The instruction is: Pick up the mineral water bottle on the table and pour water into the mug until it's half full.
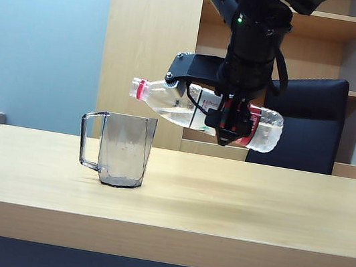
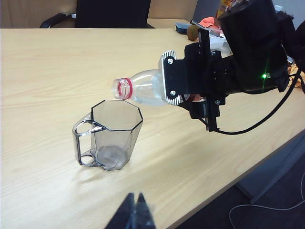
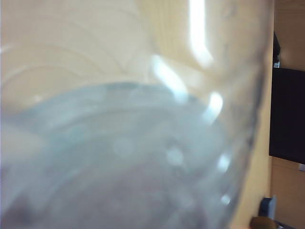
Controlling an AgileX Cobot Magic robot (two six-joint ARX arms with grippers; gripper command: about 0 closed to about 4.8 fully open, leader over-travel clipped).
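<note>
I see my right gripper clamped around the middle of the bottle, holding it nearly level above the table with the open neck tipped slightly up to the left, just above and right of the mug. Water lies along the bottle's lower side. The mug stands upright on the table, handle to the left. My left gripper hangs near the table's front edge, fingers pressed together, well apart from the mug.
</note>
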